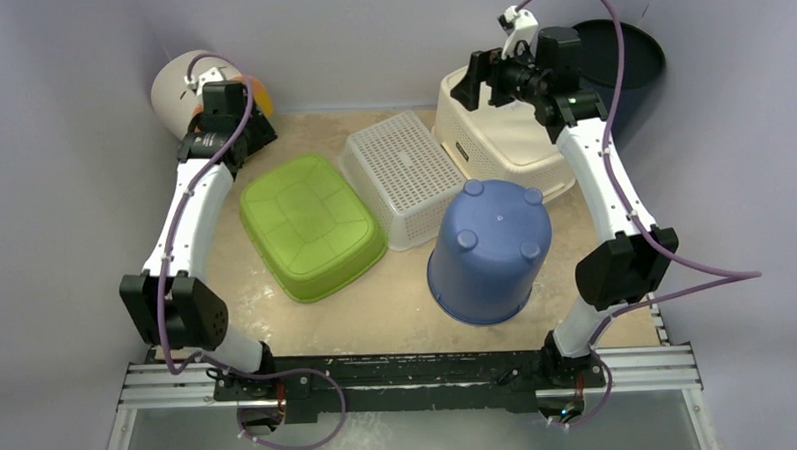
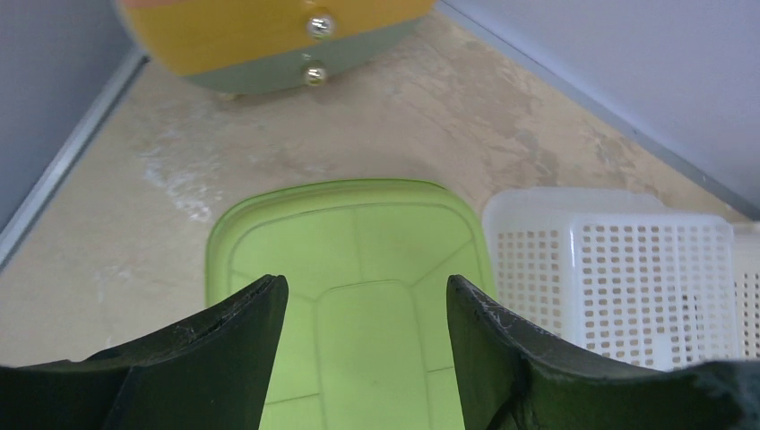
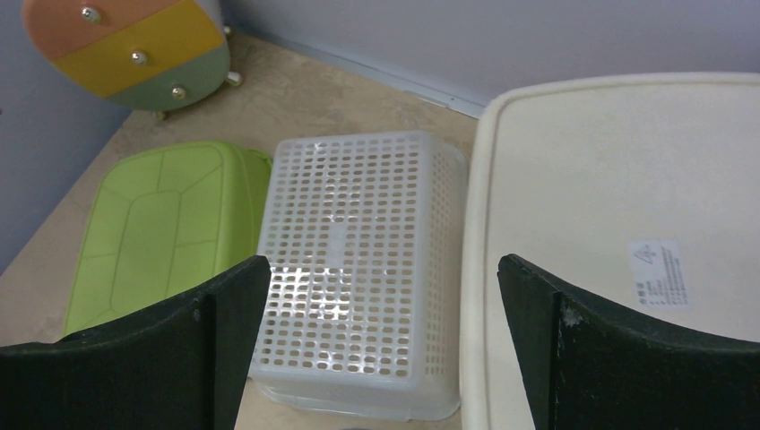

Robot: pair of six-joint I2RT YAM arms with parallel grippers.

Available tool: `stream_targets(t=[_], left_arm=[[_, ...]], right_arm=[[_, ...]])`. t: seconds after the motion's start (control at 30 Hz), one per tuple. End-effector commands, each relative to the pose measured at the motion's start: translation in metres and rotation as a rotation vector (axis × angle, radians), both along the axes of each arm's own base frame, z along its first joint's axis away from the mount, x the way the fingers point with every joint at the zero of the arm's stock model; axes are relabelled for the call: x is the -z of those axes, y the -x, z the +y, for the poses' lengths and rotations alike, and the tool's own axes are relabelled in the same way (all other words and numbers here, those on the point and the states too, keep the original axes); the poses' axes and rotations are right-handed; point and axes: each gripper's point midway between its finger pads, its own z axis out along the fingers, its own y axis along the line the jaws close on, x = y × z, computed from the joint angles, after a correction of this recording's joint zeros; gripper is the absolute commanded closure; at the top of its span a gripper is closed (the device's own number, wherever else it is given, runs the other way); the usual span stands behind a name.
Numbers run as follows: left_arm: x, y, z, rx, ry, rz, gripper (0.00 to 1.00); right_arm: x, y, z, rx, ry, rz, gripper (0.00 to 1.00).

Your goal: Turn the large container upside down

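A large cream container (image 1: pixel 512 146) stands bottom-up at the back right of the table, and its flat base with a small label fills the right of the right wrist view (image 3: pixel 618 197). My right gripper (image 1: pixel 475 79) is open and empty, hovering over the cream container's back left edge (image 3: pixel 384 269). My left gripper (image 1: pixel 254 138) is open and empty at the back left, above the far end of a green tub (image 2: pixel 358 242).
The green tub (image 1: pixel 310 226), a white perforated basket (image 1: pixel 403 175) and a blue bucket (image 1: pixel 490 247) all lie bottom-up across the table's middle. A rounded pastel drawer unit (image 1: pixel 175 88) stands at the back left. A dark round bin (image 1: pixel 629 52) sits behind the right arm.
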Motion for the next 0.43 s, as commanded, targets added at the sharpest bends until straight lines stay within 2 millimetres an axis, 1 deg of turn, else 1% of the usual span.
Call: stream_targets(t=[0.0,0.1,0.2,0.4], left_arm=[[-0.023,-0.031,-0.035,0.159,0.006,-0.092,0.35],[-0.024,-0.035,-0.042,0.176,0.009,-0.098,0.34],[-0.02,-0.035,-0.043,0.184,0.01,-0.088,0.34],[-0.016,-0.035,-0.048,0.198,0.007,-0.079,0.33]], right_arm=[[-0.031,0.001,0.001,0.042,0.004,-0.087,0.0],[-0.037,0.001,-0.005,0.082,0.015,-0.114,0.0],[-0.038,0.002,-0.009,0.118,0.033,-0.13,0.0],[-0.029,0.002,-0.015,0.158,0.076,-0.113,0.0]])
